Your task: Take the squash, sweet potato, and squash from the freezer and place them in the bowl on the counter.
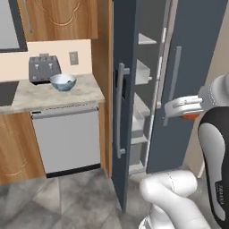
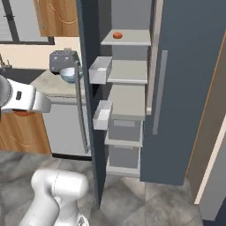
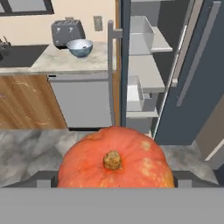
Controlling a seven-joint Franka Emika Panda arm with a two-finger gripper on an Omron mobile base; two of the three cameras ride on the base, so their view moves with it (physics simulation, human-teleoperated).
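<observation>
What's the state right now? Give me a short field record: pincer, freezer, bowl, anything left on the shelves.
pincer: closed on a round orange squash, stem toward the camera
freezer: doors open, pale shelves and clear drawers showing
top shelf: one small orange item, too small to identify
bowl: on the counter beside the toaster, looks empty
arm position: out in front of the freezer, not yet over the counter

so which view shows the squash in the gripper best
The hand view: the orange squash sits large between the finger tips, stem facing the camera. The left base view shows just an orange sliver under the gripper; the right base view shows a small orange patch under the arm, near the left edge.
</observation>
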